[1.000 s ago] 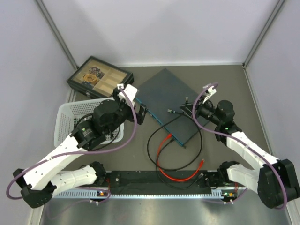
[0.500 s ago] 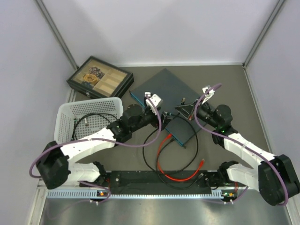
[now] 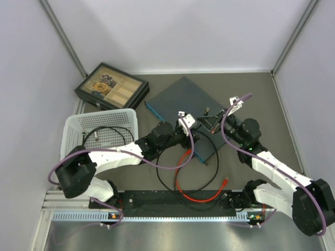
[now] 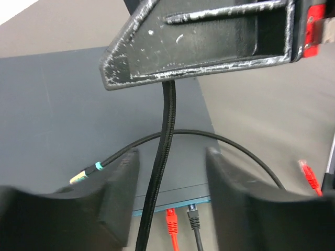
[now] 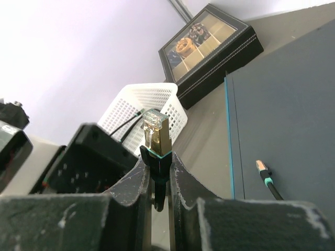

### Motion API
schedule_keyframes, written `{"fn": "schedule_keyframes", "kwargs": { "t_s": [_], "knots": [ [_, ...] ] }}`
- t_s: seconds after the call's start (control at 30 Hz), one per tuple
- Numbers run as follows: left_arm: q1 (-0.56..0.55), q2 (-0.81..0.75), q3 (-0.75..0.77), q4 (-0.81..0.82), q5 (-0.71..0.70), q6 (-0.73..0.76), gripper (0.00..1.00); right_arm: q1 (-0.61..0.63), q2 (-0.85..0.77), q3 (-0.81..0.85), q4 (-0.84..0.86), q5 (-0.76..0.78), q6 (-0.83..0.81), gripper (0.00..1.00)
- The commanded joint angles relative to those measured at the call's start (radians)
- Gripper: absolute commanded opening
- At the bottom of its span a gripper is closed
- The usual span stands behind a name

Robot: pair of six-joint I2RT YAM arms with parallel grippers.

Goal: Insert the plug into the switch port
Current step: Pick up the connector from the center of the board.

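The switch (image 3: pixel 175 102) is a flat dark blue-grey box with a teal edge (image 4: pixel 204 199); a red plug (image 4: pixel 171 222) and a black plug (image 4: pixel 193 215) sit in that edge's sockets. My right gripper (image 3: pixel 210 123) hovers over the switch's near right corner, shut on a gold plug (image 5: pixel 157 136) with a teal band, tip pointing up. Its black braided cable (image 4: pixel 166 125) hangs down between the fingers (image 4: pixel 123 193) of my left gripper (image 4: pixel 171 172), which stands open just below the right one and does not clamp the cable. A second teal-banded plug (image 5: pixel 264 170) lies loose on the switch top.
A black compartmented tray box (image 3: pixel 110 89) stands at the back left, a white basket (image 3: pixel 78 130) with a black cable in front of it. Red (image 3: pixel 196 196) and black (image 3: pixel 167 172) cables loop on the table before the switch, with a loose red plug (image 3: pixel 225 182).
My left arm has swung right from beside the basket to the switch's near corner, under the right gripper, and its jaws have narrowed around the hanging cable. The right gripper barely shifted.
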State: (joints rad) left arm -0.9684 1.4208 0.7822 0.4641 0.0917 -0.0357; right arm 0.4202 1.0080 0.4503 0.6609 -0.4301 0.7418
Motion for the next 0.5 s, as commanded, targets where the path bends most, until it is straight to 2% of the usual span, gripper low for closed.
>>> {"fn": "schedule_keyframes", "kwargs": {
  "t_s": [0.0,0.03,0.13,0.17,0.27,0.3,0.37,0.4,0.47],
  "knots": [
    [-0.013,0.009,0.028,0.100,-0.010,0.026,0.44,0.019,-0.028,0.002,-0.004,0.030,0.014,0.00],
    [-0.013,0.009,0.031,0.099,-0.009,0.026,0.27,0.020,-0.029,0.001,-0.010,0.030,0.014,0.00],
    [-0.013,-0.002,0.035,0.073,-0.020,0.059,0.00,0.020,-0.039,-0.002,-0.020,0.030,0.016,0.00],
    [-0.013,-0.008,0.034,0.061,-0.024,0.071,0.00,0.020,-0.042,-0.001,-0.030,0.030,0.014,0.00],
    [-0.013,-0.046,0.014,0.024,-0.036,0.105,0.00,0.019,-0.069,0.013,-0.107,0.039,-0.014,0.10],
    [-0.013,-0.060,0.008,0.004,-0.041,0.111,0.00,0.020,-0.089,0.021,-0.138,0.045,-0.028,0.19],
    [-0.013,-0.103,-0.012,-0.028,-0.084,0.120,0.00,0.020,-0.114,0.057,-0.213,0.051,-0.083,0.28],
    [-0.013,-0.127,-0.018,-0.062,-0.117,0.135,0.00,0.019,-0.140,0.071,-0.289,0.060,-0.105,0.36],
    [-0.013,-0.149,-0.024,-0.114,-0.165,0.187,0.00,0.012,-0.164,0.116,-0.372,0.071,-0.163,0.44]
  ]
}}
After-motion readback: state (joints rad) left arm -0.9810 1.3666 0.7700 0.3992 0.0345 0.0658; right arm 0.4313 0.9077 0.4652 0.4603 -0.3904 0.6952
